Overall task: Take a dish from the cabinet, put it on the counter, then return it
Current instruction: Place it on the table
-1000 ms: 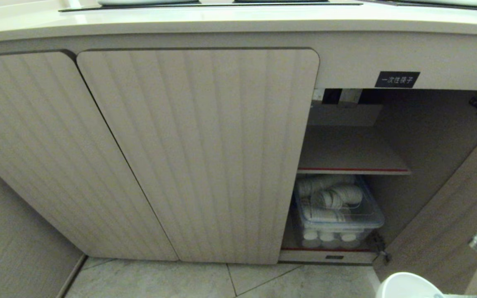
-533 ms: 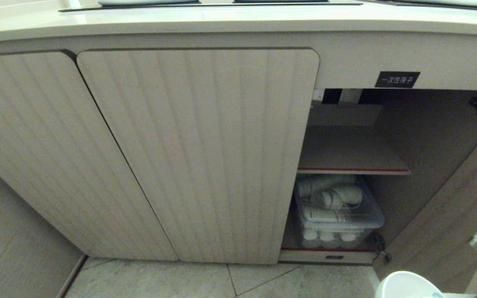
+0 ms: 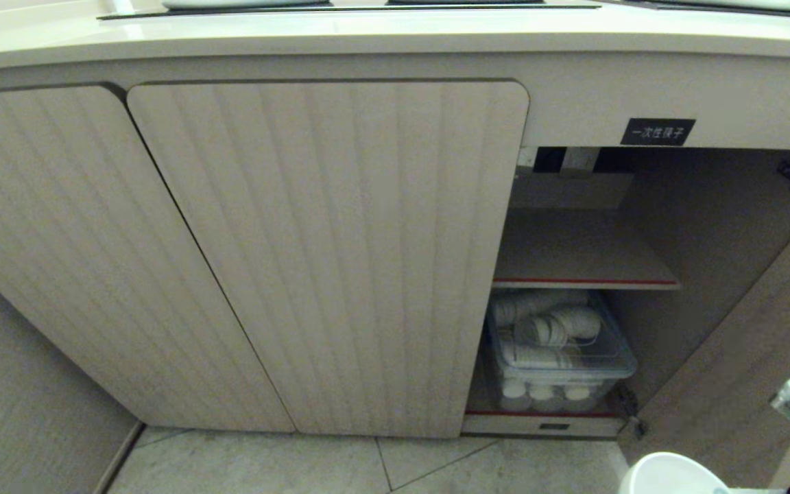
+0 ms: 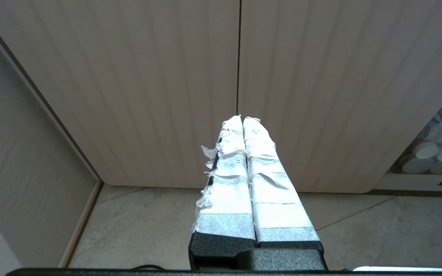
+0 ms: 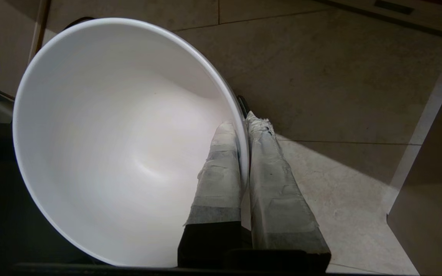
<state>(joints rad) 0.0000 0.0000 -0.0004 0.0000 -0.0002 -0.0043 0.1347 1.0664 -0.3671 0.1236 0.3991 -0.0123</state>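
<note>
A white dish (image 5: 121, 153) hangs low over the tiled floor (image 5: 320, 76), its rim clamped between the taped fingers (image 5: 221, 168) of the right gripper (image 5: 244, 126), one finger inside the bowl and one outside; its mouth faces mostly up. In the head view the dish (image 3: 669, 473) sits at the bottom right, in front of the open cabinet (image 3: 573, 247), whose red-edged shelf is bare above a clear bin of white cups (image 3: 553, 343). The cream counter (image 3: 367, 34) runs overhead. The left gripper (image 4: 243, 119), pressed closed and empty, faces the ribbed doors (image 4: 167, 76).
</note>
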